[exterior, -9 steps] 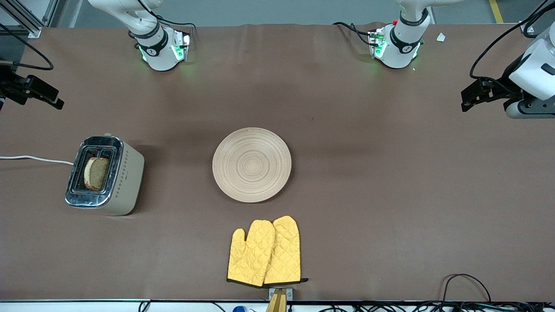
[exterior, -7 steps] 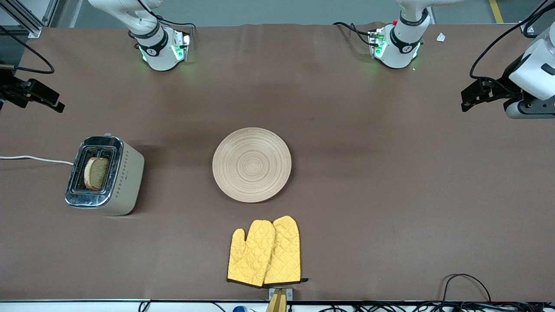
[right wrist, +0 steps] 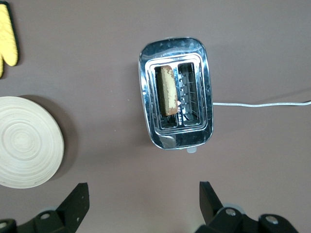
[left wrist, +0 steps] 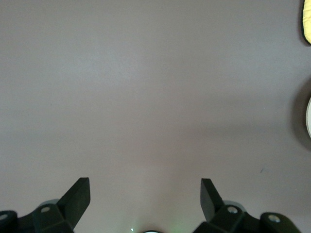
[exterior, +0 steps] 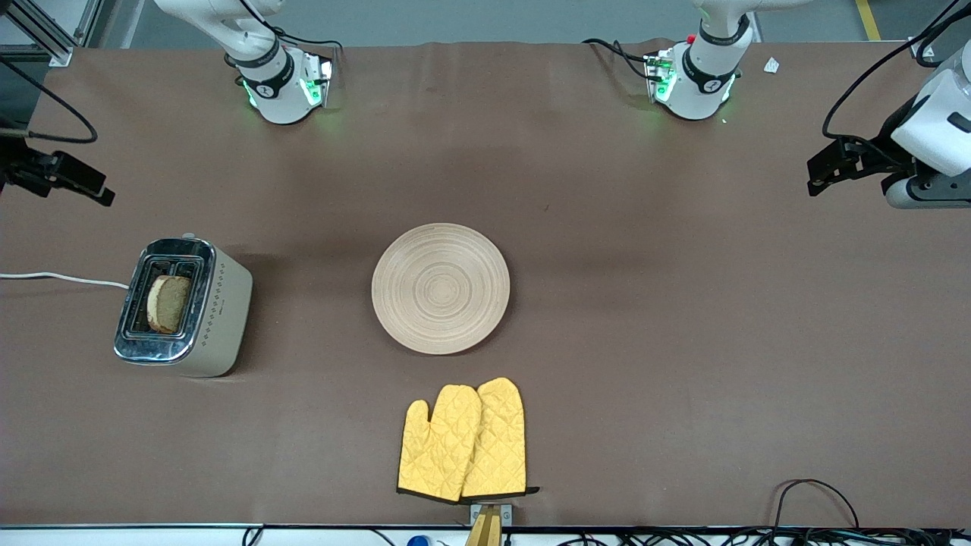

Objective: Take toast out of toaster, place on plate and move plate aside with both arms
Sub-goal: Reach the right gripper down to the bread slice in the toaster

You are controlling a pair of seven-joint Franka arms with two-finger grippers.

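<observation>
The right wrist view looks straight down on the toast (right wrist: 167,90), standing on edge in one slot of the toaster (right wrist: 176,99), with the right claw (right wrist: 141,204) spread wide and empty above it. The left claw (left wrist: 145,194), also spread and empty, hangs over bare surface (left wrist: 146,97) at the left arm's end. The plate (exterior: 440,288) lies mid-surface, yellow oven mitts (exterior: 463,440) nearer the front camera; no writing is legible.

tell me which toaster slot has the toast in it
The slot nearer the plate: the toast stands in it, while the toaster's other slot, on the cord side, shows only bare wire.
</observation>
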